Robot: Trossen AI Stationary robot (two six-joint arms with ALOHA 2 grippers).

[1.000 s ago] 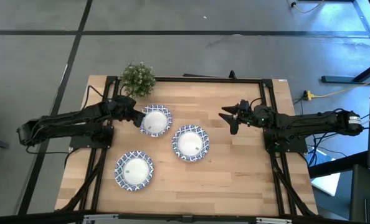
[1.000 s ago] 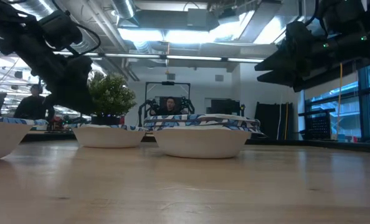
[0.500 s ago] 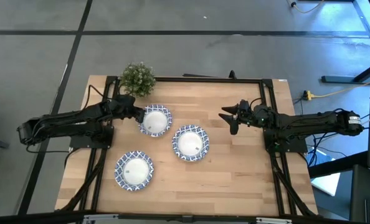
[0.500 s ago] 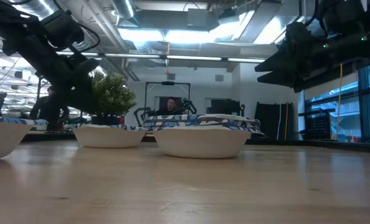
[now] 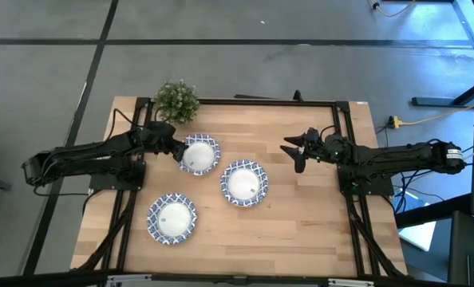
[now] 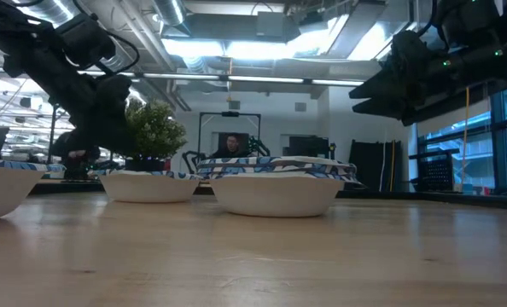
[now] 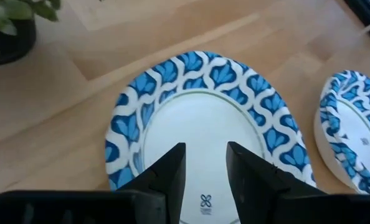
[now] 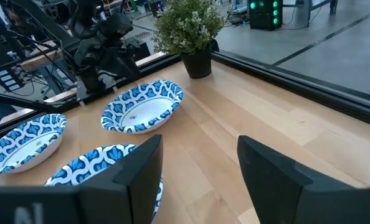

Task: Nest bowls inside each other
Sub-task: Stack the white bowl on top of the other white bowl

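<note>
Three blue-and-white patterned bowl spots show on the wooden table. The far-left bowl (image 5: 201, 154) rests on its base. The middle bowl (image 5: 243, 183) shows layered rims in the low view (image 6: 275, 169), like a stack. A third bowl (image 5: 171, 218) sits near-left. My left gripper (image 5: 178, 151) is open with a narrow gap. In the left wrist view its fingers (image 7: 205, 171) stand over the far-left bowl's (image 7: 203, 118) left rim and inside; in the low view it (image 6: 108, 145) is just above that bowl (image 6: 148, 186). My right gripper (image 5: 293, 151) hovers open, right of the bowls.
A small green potted plant (image 5: 176, 100) stands at the far-left corner, close behind my left gripper. A dark frame (image 5: 345, 143) runs along the table's sides. Bare wood (image 5: 301, 215) lies to the right of the bowls and toward the near edge. A person sits in the room beyond (image 6: 230, 145).
In the low view my left gripper has edged slightly toward the table's right, over the far-left bowl. The bowls have stayed in place.
</note>
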